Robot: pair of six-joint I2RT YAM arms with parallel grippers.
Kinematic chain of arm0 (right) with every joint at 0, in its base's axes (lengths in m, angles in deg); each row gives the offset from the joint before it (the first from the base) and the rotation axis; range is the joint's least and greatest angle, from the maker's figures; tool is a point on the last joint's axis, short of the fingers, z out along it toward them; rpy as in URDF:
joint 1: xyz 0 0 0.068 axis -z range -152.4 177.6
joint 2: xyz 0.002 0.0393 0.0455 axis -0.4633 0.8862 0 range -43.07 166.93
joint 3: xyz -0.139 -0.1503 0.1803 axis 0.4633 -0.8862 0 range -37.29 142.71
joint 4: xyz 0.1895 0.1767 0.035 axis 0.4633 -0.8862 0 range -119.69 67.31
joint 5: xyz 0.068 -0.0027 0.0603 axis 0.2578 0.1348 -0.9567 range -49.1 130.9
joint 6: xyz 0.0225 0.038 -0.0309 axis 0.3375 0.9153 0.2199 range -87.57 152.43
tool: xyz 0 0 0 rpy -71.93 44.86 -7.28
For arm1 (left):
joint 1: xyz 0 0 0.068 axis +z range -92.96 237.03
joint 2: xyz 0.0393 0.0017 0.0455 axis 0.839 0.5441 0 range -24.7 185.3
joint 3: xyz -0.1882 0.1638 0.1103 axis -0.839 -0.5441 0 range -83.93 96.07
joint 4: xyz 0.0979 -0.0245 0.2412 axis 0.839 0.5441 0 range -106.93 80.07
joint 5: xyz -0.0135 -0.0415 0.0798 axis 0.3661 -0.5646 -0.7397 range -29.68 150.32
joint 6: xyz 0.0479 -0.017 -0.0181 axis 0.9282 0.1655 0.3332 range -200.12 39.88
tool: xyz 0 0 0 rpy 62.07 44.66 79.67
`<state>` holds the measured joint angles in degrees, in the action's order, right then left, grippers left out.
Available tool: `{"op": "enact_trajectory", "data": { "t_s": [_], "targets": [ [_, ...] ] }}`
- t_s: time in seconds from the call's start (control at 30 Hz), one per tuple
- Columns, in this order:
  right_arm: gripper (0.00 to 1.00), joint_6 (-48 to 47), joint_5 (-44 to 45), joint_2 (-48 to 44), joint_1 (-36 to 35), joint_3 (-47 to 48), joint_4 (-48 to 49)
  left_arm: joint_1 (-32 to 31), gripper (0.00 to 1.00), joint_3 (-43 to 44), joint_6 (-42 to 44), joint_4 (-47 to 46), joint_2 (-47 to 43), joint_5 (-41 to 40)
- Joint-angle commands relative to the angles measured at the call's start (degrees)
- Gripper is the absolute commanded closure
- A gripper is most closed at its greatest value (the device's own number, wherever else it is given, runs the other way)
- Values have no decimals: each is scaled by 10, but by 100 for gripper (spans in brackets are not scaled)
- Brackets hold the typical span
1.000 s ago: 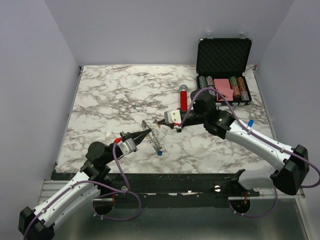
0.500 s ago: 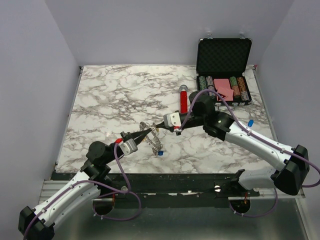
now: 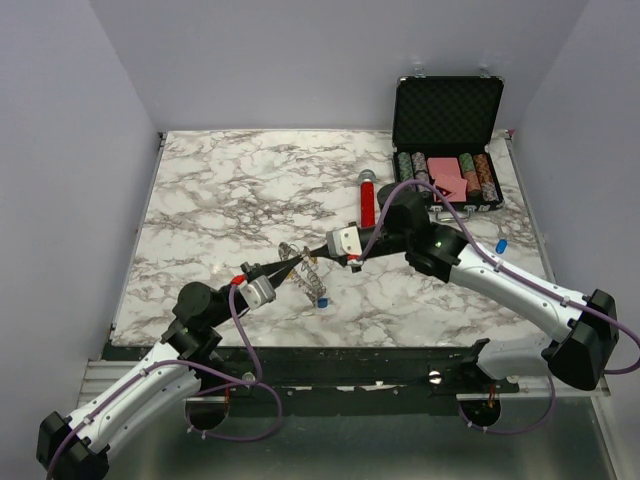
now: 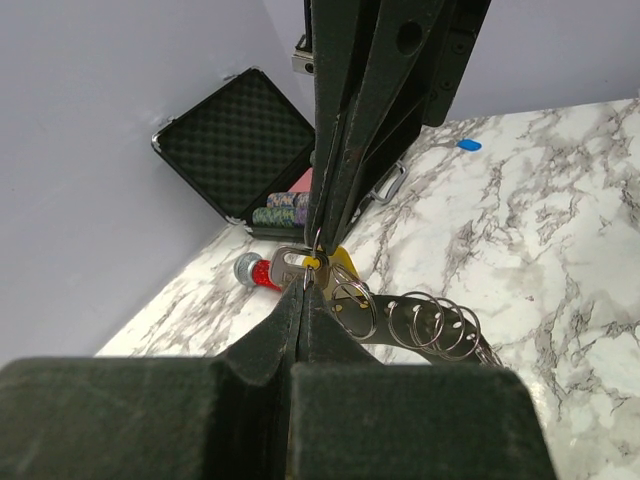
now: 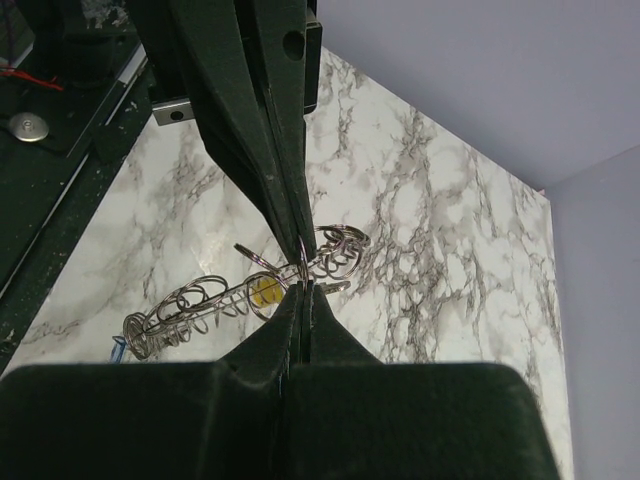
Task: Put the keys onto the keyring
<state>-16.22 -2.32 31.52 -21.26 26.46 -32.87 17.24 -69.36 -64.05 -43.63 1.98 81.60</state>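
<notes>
The keyring [image 3: 311, 280] hangs well above the marble at the near middle, its wire loops [image 4: 430, 322] fanned out. My left gripper [image 3: 298, 262] is shut on one small loop of it [image 4: 305, 287]. My right gripper [image 3: 313, 251] comes in from the opposite side, tip to tip with the left. It is shut [image 5: 303, 287] on a key with a yellow head [image 4: 341, 264], whose silver blade [image 4: 285, 268] sticks out the other way. That yellow head [image 5: 264, 291] lies against the loops [image 5: 195, 302]. A blue-headed key [image 3: 320, 304] hangs from the end of the ring.
A red cylinder with a silver cap [image 3: 368, 200] lies behind the grippers. An open black case [image 3: 447, 110] with striped chips stands at the back right. Another blue key [image 3: 499, 244] lies near the right edge, beside the right arm.
My right gripper has slid a little down and left with the yellow key, closing up on the left gripper's tip. The keyring has shifted slightly. The left arm has barely moved.
</notes>
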Motion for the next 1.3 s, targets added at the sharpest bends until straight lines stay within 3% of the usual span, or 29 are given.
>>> {"op": "enact_trajectory", "data": {
  "t_s": [0.0,1.27],
  "targets": [
    [100,-9,-6,-1,-8,-6,4,2,100,17,8,-24,-1,-12],
    [100,-8,26,5,-15,-3,2,2,100,19,12,-14,-7,22]
  ]
}}
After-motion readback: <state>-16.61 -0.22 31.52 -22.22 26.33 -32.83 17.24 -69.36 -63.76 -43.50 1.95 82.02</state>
